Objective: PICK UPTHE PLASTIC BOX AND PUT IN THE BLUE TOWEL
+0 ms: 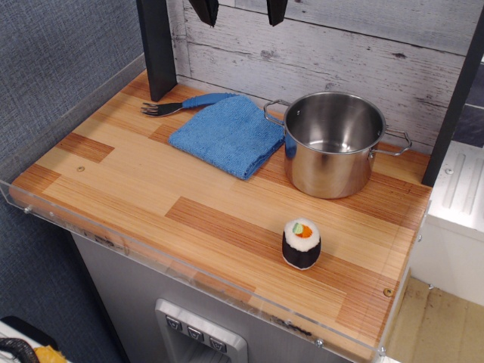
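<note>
As you look at the bench [151, 189], you can judge that nothing of the task is done yet. The plastic box [302, 243], a little black roll with a white top and an orange-green centre, stands upright near the front right edge, alone on bare wood and touching nothing. The blue towel [227, 134] lies folded toward the back, well apart from the box, with nothing resting on it. Behind the box, just beside the towel's right edge, stands the steel pot [333, 142], and a fork [178, 105] with a blue handle lies at the towel's far corner.

Your hand [240, 10] hangs high at the top edge of the view, above the back of the bench. Only two dark fingertips show, set apart with a clear gap and holding nothing, so it reads as wide.

Everything is left for you: reach down to the box, close on it, lift it, carry it past the pot and set it on the towel.
</note>
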